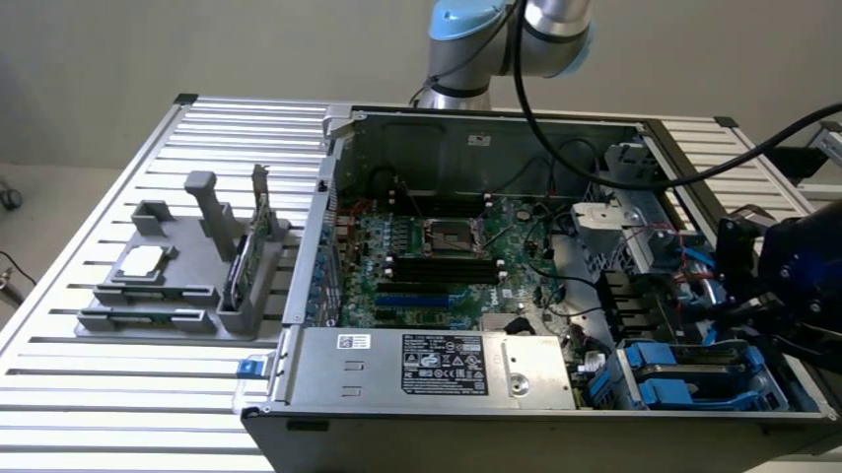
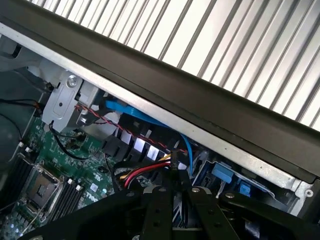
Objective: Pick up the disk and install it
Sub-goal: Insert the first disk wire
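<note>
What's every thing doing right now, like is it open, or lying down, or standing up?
Computer case, open, side panel off.
Processor chip, lying flat on the grey holder.
Card, standing upright in that holder.
Blue carriers, sitting in the case's drive bay.
Gripper, closed on the cables inside the case.

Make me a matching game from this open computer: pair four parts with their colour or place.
Parts:
1 motherboard
2 processor chip
3 power supply
4 drive carriers

Descriptions:
A blue plastic
B on the grey fixture outside the case
C green board
D silver box with labels

Pairs: 1-C, 2-B, 3-D, 4-A
</note>
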{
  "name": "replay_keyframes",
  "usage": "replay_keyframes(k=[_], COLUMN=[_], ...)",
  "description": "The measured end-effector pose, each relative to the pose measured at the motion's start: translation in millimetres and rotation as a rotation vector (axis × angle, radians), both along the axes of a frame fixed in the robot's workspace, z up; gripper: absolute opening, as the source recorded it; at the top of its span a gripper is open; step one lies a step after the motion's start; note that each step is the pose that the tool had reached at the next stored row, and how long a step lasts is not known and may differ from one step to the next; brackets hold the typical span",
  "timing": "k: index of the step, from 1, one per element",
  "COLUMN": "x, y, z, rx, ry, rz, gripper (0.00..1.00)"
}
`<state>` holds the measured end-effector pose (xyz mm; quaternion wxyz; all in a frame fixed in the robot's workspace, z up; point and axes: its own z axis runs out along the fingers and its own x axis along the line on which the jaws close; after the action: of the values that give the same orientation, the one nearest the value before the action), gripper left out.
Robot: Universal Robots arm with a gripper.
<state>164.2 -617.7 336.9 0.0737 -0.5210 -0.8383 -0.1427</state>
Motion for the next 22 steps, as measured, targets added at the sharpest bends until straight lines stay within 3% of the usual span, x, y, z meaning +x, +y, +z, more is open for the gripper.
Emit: replay_keyframes(k=[7,11,18,22], x=[-2.4,-2.4,-2.4,-2.5], y=[-0.5,-0.6,-0.7,-0.8], z=[0.7,0.8,0.8,0.7], rx=[0.0025,0.0018,-0.0095,-0.0175], ry=[0.0221,0.0297,0.0391,0.0486], rz=[-0.006,-0.015,-0.032,-0.039], gripper=[0.16,0.16,0.16,0.16])
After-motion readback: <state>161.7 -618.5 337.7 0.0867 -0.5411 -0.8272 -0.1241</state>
